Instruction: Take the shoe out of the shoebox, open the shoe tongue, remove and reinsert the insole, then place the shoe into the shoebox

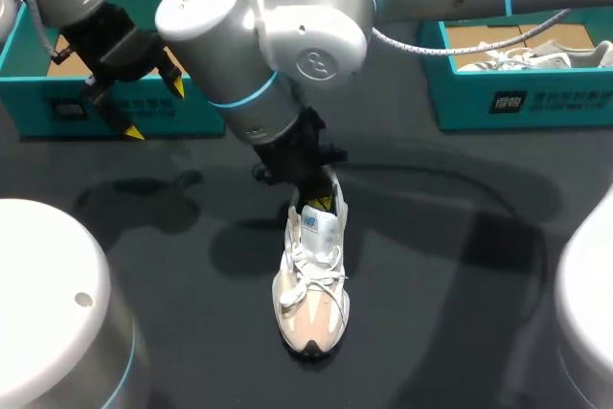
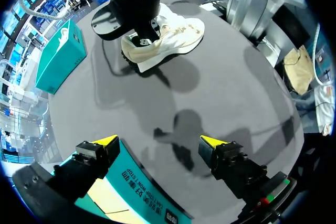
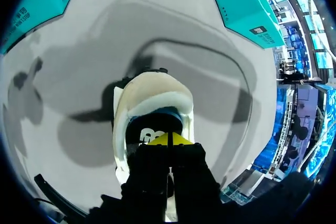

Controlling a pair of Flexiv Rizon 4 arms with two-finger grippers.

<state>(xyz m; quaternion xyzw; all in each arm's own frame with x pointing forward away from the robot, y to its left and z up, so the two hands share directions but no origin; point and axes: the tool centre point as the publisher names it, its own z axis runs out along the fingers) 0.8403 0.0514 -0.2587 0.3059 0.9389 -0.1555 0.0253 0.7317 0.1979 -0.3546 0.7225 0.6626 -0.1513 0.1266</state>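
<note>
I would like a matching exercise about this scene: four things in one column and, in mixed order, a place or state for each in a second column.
Things:
1. left tool
2. right tool
3. shoe
4. right box

Places or states:
a. stands on the dark table, in the middle
b. holds a second shoe
c. open, by the left box
d. tips together, at the shoe's opening

Pairs: 1-c, 2-d, 3-a, 4-b.
</note>
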